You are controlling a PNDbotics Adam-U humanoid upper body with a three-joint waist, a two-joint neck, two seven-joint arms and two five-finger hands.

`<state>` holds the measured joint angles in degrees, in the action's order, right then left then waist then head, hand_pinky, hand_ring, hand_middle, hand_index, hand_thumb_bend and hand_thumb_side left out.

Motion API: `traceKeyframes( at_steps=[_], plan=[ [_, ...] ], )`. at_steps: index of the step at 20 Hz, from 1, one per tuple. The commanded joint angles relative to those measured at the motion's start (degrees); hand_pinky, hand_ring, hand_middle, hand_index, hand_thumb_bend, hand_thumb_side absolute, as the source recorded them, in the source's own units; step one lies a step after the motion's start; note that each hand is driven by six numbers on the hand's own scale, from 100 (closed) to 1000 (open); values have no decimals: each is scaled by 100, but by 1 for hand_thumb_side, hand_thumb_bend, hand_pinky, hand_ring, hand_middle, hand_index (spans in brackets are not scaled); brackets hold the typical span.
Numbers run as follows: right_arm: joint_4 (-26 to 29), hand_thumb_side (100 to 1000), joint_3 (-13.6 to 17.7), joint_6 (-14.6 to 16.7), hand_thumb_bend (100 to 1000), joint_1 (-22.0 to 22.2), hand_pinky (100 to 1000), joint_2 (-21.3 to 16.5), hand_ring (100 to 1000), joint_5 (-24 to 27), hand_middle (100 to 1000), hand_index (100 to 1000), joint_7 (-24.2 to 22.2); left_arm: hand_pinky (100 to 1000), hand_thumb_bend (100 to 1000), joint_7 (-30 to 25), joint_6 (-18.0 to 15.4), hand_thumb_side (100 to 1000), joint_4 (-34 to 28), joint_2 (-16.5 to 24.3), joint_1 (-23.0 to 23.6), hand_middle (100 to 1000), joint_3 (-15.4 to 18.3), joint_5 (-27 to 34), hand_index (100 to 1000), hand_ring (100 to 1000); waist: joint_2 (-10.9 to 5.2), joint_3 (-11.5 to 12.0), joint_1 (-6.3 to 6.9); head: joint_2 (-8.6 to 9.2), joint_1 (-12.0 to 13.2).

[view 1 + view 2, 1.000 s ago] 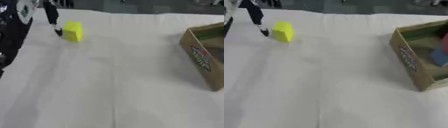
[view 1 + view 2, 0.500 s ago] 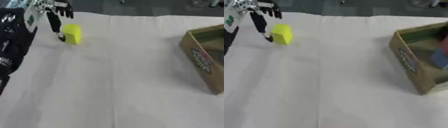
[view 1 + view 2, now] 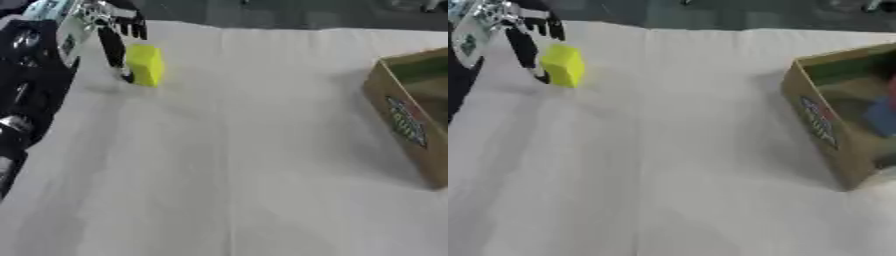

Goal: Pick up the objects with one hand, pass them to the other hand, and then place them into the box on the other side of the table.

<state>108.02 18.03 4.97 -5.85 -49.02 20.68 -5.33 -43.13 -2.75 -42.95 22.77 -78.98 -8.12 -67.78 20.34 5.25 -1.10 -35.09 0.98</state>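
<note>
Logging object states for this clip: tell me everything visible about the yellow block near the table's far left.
The yellow block is a plain, bright, boxy solid with matte faces, standing upright on the white tablecloth at the far left, well away from the cardboard box. The left hand reaches down at its left side, one dark finger against it; its other fingers hang above.

A yellow block stands upright on the white tablecloth, well apart from the cardboard box across the cloth, on the box's left. The box is open-topped, with a printed label on its near wall; a blue object lies inside.
</note>
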Motion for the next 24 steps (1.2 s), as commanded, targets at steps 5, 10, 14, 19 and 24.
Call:
traceKeyframes(
  at_steps=[5, 10, 14, 19, 24],
  plan=[
    [66, 495, 55, -13, 100, -43, 1000, -68, 852, -116, 850, 905, -3, 847, 705, 101, 103, 100, -20, 91, -159, 771, 131, -242, 805, 824, 78, -46, -109, 83, 120],
    [67, 494, 47, -32, 100, -47, 1000, -19, 849, -199, 861, 904, -10, 846, 698, 206, 159, 100, -4, 70, -174, 783, 202, -301, 807, 827, 146, -56, -126, 140, 167],
    [78, 499, 43, -27, 100, -51, 1000, 12, 848, -240, 861, 903, -23, 846, 697, 270, 221, 100, 16, 57, -193, 786, 253, -327, 807, 828, 188, -69, -139, 179, 190],
    [76, 502, 38, -34, 100, -57, 1000, 42, 847, -272, 860, 903, -49, 844, 664, 328, 280, 100, 34, 53, -211, 782, 299, -360, 804, 827, 228, -72, -142, 219, 207],
    [73, 500, 44, -40, 100, -41, 1000, 61, 848, -326, 861, 904, -61, 825, 612, 366, 297, 100, 53, 49, -207, 732, 316, -348, 795, 807, 243, -84, -145, 230, 210]
  ],
)
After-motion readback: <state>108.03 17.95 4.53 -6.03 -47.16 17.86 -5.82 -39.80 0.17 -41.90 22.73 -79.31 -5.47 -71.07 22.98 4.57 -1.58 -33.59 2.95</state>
